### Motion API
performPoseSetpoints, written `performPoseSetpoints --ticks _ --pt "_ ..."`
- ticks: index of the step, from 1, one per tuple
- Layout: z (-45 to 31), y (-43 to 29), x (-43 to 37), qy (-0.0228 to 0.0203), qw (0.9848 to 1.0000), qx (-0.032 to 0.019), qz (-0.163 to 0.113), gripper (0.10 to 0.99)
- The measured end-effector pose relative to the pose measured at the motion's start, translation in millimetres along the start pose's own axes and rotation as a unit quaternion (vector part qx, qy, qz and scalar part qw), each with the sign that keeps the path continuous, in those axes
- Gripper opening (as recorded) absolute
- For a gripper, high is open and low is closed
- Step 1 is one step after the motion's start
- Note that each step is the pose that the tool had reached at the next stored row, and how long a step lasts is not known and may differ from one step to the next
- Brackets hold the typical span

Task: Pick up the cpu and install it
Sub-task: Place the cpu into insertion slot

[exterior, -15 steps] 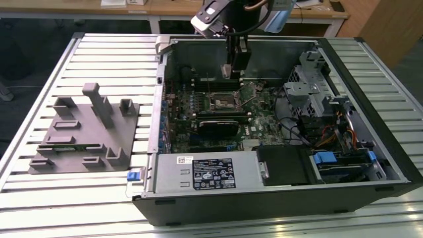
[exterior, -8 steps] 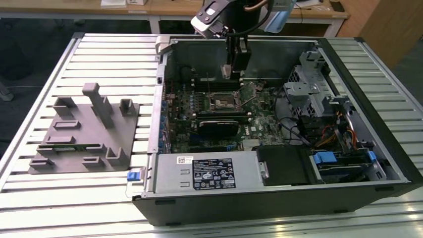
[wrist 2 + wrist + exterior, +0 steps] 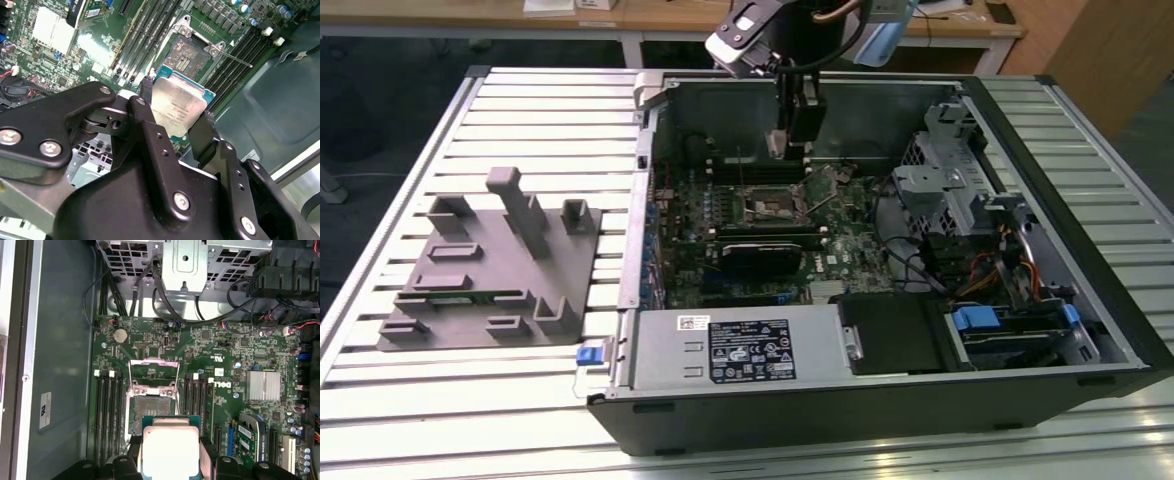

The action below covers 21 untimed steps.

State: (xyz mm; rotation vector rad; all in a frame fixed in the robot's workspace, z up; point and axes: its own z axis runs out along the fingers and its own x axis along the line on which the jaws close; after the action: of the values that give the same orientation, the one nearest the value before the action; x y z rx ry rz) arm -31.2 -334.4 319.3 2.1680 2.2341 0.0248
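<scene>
Nearest, in both wrist views: shut tight on the cpu (image 3: 176, 104) by two opposite edges, the gripper (image 3: 178, 107), with dark fingers (image 3: 202, 137) flat against the chip's sides and the silvery top facing the camera. Pick-up judged done; installing not yet.

Just beyond: the socket (image 3: 152, 412), open and bare, its retention frame (image 3: 153, 371) swung up. Held chip short of it, apparently not touching.

From the first wrist view: chip and socket in line, memory slots (image 3: 107, 415) on both sides. From the second wrist view: the finger contact on the chip edges, and the lever (image 3: 235, 57) lying out to one side.

Farthest, from the exterior view: height. Arm at upper centre of the frame, hanging over the board inside the open case (image 3: 854, 415). Grey fixture (image 3: 487, 270) at frame left on the slatted table (image 3: 534, 110), well apart.
</scene>
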Motion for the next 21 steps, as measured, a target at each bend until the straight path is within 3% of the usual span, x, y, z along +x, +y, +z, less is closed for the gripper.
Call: performPoseSetpoints --ticks 21 --pt "5.1 -0.1 2.4 -0.0001 1.0 0.0 0.004 0.541"
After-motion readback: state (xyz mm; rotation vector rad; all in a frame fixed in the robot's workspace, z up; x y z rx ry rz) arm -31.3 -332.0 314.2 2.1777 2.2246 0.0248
